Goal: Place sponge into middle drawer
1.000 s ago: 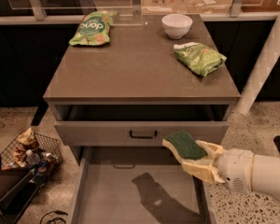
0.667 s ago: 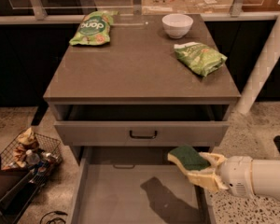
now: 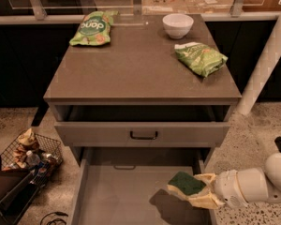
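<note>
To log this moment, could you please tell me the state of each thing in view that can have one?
sponge: gripped, green side up, above the middle drawer
gripper: shut on the sponge, at the middle drawer's right side
middle drawer: pulled open
upper drawer: closed or nearly, cannot tell which
bowl: upright on the countertop
snack bags: lying flat on the countertop

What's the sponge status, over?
Gripper shut on green-topped yellow foam sponge. Sponge held over right side of open wide grey drawer, not released. Nothing seen beneath it.
</note>
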